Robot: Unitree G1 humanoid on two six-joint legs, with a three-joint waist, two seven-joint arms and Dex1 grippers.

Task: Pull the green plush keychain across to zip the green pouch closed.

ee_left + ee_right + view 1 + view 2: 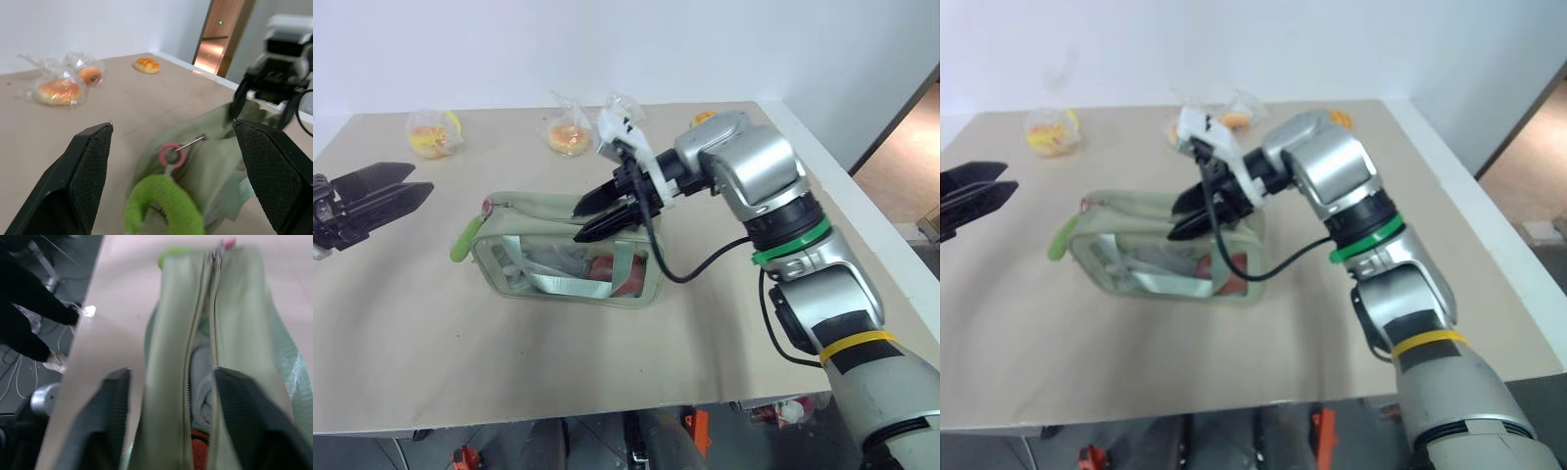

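The green pouch (558,269) lies on the table with its clear side toward me. Its zipper (188,357) gapes open along the top, showing things inside. The green plush keychain (464,239) hangs off the pouch's left end on a pink ring (171,155). My right gripper (579,223) reaches in from the right, open, one finger on each side of the pouch's top near its middle. To the left of the pouch, my left gripper (419,179) hovers open and apart from it, with the keychain (166,205) just ahead of its fingers.
Several buns lie along the far side of the table (607,362): one at the left (435,134), one behind the pouch (570,135), one beyond the right arm (703,117). The table's right edge runs close to that arm.
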